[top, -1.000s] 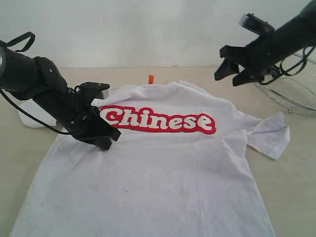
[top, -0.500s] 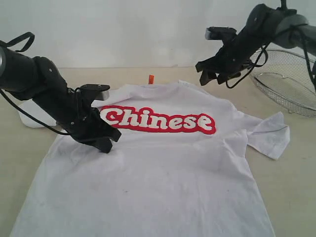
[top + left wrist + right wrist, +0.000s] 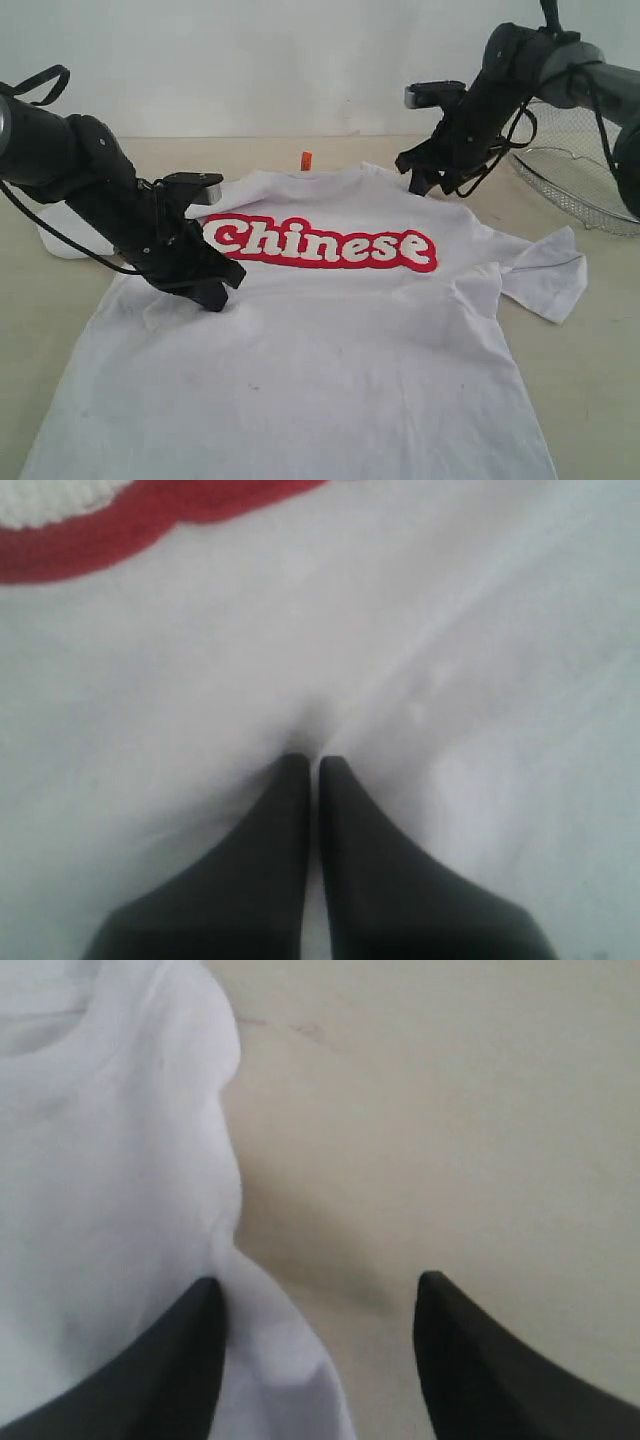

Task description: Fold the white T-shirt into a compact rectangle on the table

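A white short-sleeved cotton T-shirt (image 3: 330, 350) is seen spread flat, front up, on the pale beige matte table (image 3: 600, 350). The black left gripper (image 3: 214, 297) is set on the cloth just below its bold red lettering (image 3: 320, 243). Only the left wrist view shows its jaws together, tips at a small pucker. Farther back, the black right gripper (image 3: 428, 186) is held at the shirt's shoulder. The right wrist view shows its jaws apart, one finger (image 3: 170, 1360) over the cloth edge. A silver wire-mesh basket (image 3: 590, 190) appears in the exterior view alone.
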Controlling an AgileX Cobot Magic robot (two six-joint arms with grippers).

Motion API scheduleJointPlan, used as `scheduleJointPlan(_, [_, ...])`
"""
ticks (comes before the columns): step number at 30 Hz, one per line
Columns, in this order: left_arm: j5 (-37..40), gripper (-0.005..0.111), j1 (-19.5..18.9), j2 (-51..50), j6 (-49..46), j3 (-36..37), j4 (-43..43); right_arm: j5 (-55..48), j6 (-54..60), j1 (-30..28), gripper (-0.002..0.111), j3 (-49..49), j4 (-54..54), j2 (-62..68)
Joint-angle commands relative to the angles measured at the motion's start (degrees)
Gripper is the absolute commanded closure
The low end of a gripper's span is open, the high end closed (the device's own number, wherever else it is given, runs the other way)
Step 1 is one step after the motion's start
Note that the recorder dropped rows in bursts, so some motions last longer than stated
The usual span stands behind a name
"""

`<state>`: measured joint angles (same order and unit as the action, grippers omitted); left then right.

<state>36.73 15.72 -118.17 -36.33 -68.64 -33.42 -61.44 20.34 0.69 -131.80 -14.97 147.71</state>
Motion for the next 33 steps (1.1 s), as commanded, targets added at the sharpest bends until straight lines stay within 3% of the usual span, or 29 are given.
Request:
scheduleJointPlan(1, [0.8, 0.102, 0.2, -0.4, 0.3, 0.0, -0.2, -3.3, 2.1, 0.4, 0.067, -0.3, 0.2, 0.9])
scheduleJointPlan(4, [0.8, 0.102, 0.2, -0.4, 0.3, 0.0, -0.2, -3.2, 2.7, 1.2, 0.066, -0.3, 0.1, 0.9])
scheduleJointPlan(6, [0.8, 0.102, 0.2, -0.4, 0.3, 0.0, -0.2, -3.1, 3.0, 1.8, 0.058, -0.3, 0.0, 0.9])
scheduleJointPlan(8, [0.7, 0.102, 0.2, -0.4, 0.3, 0.0, -0.2, -3.3, 3.7, 2.4, 0.061, -0.3, 0.3, 1.8])
scheduleJointPlan(10, [0.7, 0.102, 0.2, -0.4, 0.3, 0.0, -0.2, -3.5, 4.0, 2.7, 0.076, -0.3, 0.5, 2.8])
scheduleJointPlan(11, [0.7, 0.102, 0.2, -0.4, 0.1, 0.0, -0.2, -3.3, 4.8, 2.8, 0.097, -0.3, 1.6, 3.1])
scheduleJointPlan(12, [0.7, 0.102, 0.2, -0.4, 0.1, 0.0, -0.2, -3.4, 5.2, 2.8, 0.107, -0.3, 3.0, 3.2])
scheduleJointPlan(13, [0.7, 0.102, 0.2, -0.4, 0.1, 0.0, -0.2, -2.6, 5.3, 3.0, 0.108, -0.3, 6.6, 3.2])
scheduleJointPlan(17, [0.7, 0.102, 0.2, -0.4, 0.1, 0.0, -0.2, 3.0, -0.4, 3.0, 0.108, -0.3, 15.0, 1.0])
scheduleJointPlan(33, [0.5, 0.102, 0.2, -0.4, 0.1, 0.0, -0.2, 9.7, 3.2, 4.1, 0.108, -0.3, 14.5, -7.8])
